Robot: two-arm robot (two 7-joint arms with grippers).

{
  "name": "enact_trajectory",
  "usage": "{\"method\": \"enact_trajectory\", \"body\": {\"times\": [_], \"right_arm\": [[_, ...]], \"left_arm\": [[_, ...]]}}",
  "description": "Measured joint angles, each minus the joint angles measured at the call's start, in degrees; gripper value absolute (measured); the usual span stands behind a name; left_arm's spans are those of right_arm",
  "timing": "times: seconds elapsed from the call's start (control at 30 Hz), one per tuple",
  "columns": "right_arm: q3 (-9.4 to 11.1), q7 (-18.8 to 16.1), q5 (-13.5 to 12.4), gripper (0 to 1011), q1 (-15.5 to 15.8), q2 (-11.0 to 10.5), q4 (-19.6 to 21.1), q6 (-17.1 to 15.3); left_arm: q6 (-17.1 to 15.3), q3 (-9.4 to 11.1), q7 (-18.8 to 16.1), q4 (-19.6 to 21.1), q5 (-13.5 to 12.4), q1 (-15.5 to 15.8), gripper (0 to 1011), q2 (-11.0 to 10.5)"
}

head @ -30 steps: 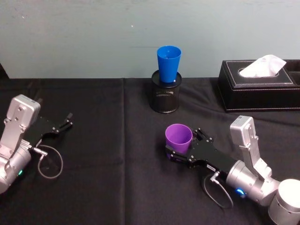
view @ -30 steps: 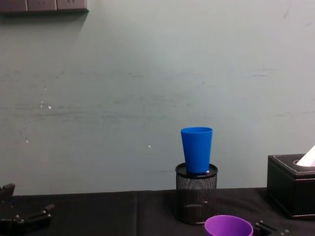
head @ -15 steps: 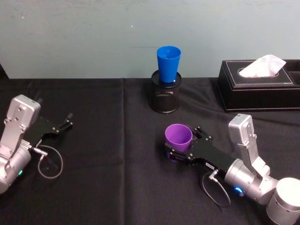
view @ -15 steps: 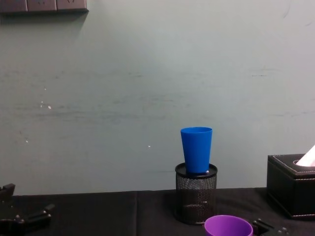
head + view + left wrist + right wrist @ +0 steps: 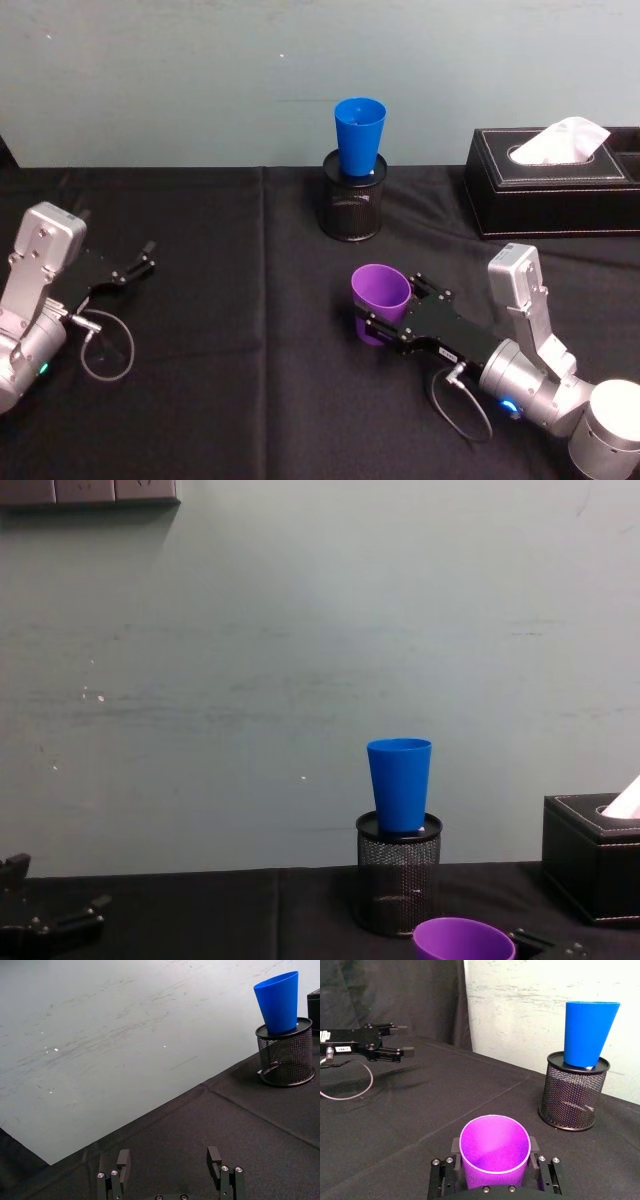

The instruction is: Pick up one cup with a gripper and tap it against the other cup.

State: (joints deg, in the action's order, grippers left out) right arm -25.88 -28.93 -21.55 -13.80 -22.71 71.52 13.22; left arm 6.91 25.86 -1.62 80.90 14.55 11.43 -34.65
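Right end effector closing on purple cup, one finger each side of wall. Cup upright, right of desk centre, toward near edge. Step judged: grasp being made, lift to follow.

Next called for: cup to be raised level with blue cup, seated on mesh holder near far edge, then brought forward for light side tap.

Against second ago: purple cup shifted slightly, more wall shown below finger.

Left end effector parked, fingers apart, near left edge.
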Motion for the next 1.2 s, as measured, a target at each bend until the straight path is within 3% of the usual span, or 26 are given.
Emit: {"method": "enact_trajectory", "body": {"times": [0.13, 0.3, 0.5, 0.57, 0.73, 1.2], "right_arm": [[0.13, -0.04, 0.01, 750, 0.15, -0.09, 0.4, -0.04], [1.12, 0.18, 0.5, 733, 1.07, -1.21, 4.84, -2.69], [3.02, 0.66, 0.27, 726, 1.84, -3.48, 12.22, -9.07], [3.93, 0.85, -0.66, 726, 1.84, -4.45, 15.2, -12.54], [5.14, 1.16, -2.39, 726, 1.41, -5.63, 18.65, -16.7], [5.37, 1.46, -4.53, 726, 0.2, -6.81, 21.55, -19.19]], "left_arm": [[0.0, 0.0, 0.0, 0.0, 0.0, 0.0, 1000, 0.0], [0.0, 0.0, 0.0, 0.0, 0.0, 0.0, 1000, 0.0], [0.0, 0.0, 0.0, 0.0, 0.0, 0.0, 1000, 0.0], [0.0, 0.0, 0.0, 0.0, 0.0, 0.0, 1000, 0.0], [0.0, 0.0, 0.0, 0.0, 0.0, 0.0, 1000, 0.0], [0.0, 0.0, 0.0, 0.0, 0.0, 0.0, 1000, 0.0]]}}
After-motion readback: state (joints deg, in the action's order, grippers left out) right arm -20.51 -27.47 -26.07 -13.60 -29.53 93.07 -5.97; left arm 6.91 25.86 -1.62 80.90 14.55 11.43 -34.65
